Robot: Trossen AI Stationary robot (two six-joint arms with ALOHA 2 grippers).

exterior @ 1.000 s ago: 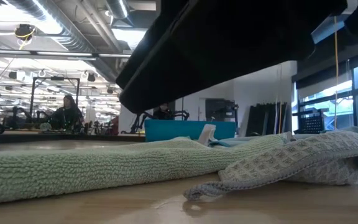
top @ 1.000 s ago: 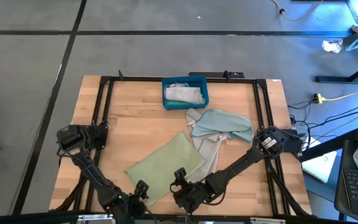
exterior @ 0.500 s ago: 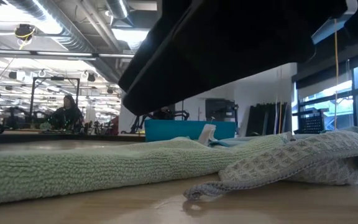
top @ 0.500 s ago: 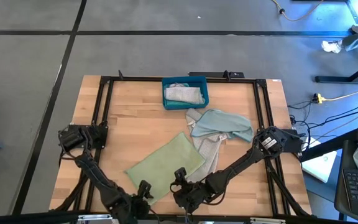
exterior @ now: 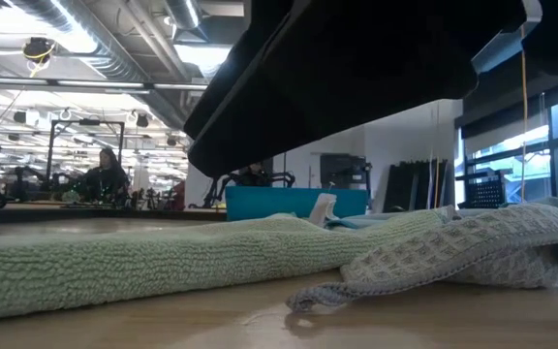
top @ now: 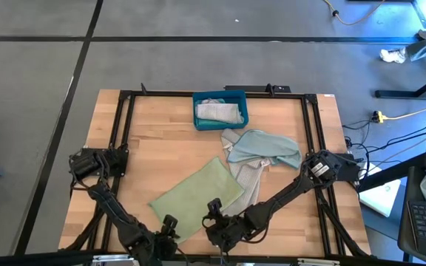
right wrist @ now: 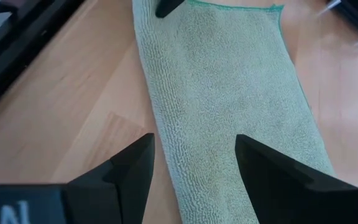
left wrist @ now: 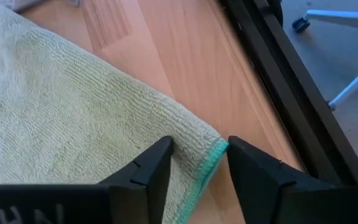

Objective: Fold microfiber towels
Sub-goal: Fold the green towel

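A pale green towel point(top: 198, 193) lies flat and slanted on the near half of the table. My left gripper point(top: 170, 224) is low at the towel's near end. In the left wrist view its fingers point(left wrist: 157, 165) stand apart on either side of the teal-hemmed corner point(left wrist: 211, 155). My right gripper point(top: 214, 213) hangs open over the towel's near right edge point(right wrist: 160, 124), one finger above the wood and one above the cloth. A grey waffle towel point(top: 248, 181) and a pale blue towel point(top: 263, 148) lie bunched to the right, overlapping. My left gripper comes slanting down at the towel's near corner point(left wrist: 201, 146), which lies on the wood between the two fingers. I cannot tell whether the fingertips touch the cloth. My right gripper does not touch the towel.
A teal-blue bin point(top: 220, 109) with a folded pale cloth inside stands at the far middle of the table. A black frame point(top: 124, 133) runs round the tabletop, and its rail point(left wrist: 278, 62) passes close beyond the left gripper. Bare wood lies at the far left.
My left gripper has rolled slightly about its own axis while staying at the towel's near corner. The towel and my right gripper have kept still.
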